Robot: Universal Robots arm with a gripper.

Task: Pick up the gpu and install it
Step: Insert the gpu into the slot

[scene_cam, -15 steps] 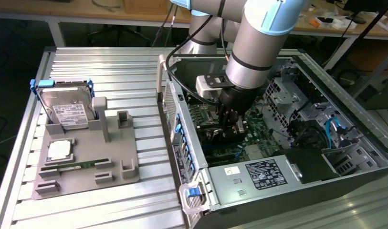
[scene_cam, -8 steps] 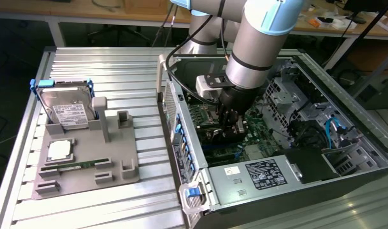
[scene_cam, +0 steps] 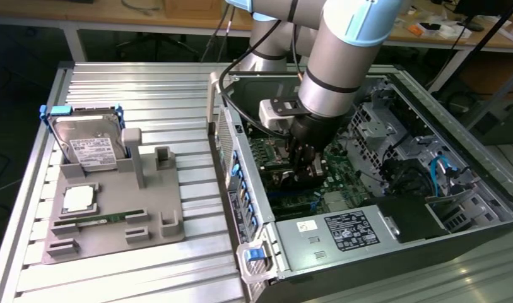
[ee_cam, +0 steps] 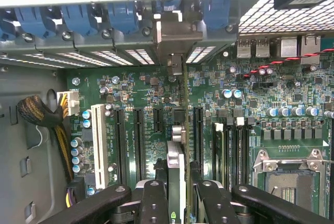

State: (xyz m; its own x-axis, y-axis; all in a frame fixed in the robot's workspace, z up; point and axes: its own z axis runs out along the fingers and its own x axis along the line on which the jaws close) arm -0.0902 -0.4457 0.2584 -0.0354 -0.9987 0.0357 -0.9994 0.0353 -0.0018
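The gpu [ee_cam: 176,166] appears edge-on in the wrist view as a thin green card standing over the motherboard's slots [ee_cam: 140,140]. Its silver end bracket [ee_cam: 175,36] reaches up to the case's rear slot openings. My gripper [ee_cam: 177,195] is shut on the card, one black finger [ee_cam: 154,192] on each side of it. In the exterior view my gripper [scene_cam: 306,163] is lowered deep inside the open computer case [scene_cam: 239,183], just above the green motherboard [scene_cam: 341,173]. From there the arm hides most of the card.
A grey fixture tray [scene_cam: 168,218] at the exterior view's left holds a silver hard drive [scene_cam: 88,142], a processor chip [scene_cam: 77,199] and a memory stick [scene_cam: 100,219]. Inside the case are the power supply [scene_cam: 344,230], cable bundles [ee_cam: 47,125], blue slot clips [ee_cam: 78,18] and the processor socket [ee_cam: 287,174].
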